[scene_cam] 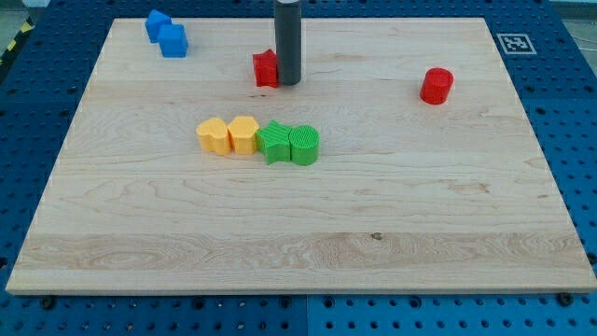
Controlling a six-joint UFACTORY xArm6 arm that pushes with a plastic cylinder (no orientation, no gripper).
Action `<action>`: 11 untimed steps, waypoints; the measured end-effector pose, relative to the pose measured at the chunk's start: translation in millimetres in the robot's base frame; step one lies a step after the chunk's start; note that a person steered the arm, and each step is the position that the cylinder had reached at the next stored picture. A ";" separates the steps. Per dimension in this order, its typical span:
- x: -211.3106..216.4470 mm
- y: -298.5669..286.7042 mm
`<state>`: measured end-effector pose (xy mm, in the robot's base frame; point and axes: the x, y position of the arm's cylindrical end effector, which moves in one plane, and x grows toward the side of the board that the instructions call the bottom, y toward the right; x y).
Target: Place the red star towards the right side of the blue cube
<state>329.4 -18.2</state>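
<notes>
In the camera view, a pale wooden worktop (pixel 298 252) lay on a blue board full of holes (pixel 569 112). A dark rod (pixel 286 37) came down from the view's top. The tip (pixel 287 82) sat on the wood, right against the right side of the red star (pixel 266 68). The rod hid part of the star. There was no pincer on this arm, only the rod, so nothing could be open or closed.

The red star was near the top of the worktop, a bit left of the middle. The blue cube (pixel 173 41) was in the top left corner, well apart from the star. Another blue block (pixel 157 24) touched the cube from behind; its shape was hard to tell.

A red cylinder (pixel 436 86) stood alone toward the view's right.

Near the middle, four blocks sat in a row, touching. From left to right they were a yellow block (pixel 214 135), a second yellow block (pixel 243 133), a green star (pixel 273 142) and a green cylinder (pixel 304 145).

A black and white tag (pixel 512 42) sat just off the top right corner.
</notes>
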 end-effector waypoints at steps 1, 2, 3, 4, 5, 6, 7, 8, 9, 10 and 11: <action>-0.5 -6.3; -5.7 -18.7; -6.8 -31.2; -9.3 -49.2; -19.6 -65.9; -30.7 -79.6; -40.0 -89.8; -55.7 -99.8; -75.9 -107.8; -96.3 -113.5; -95.6 -99.9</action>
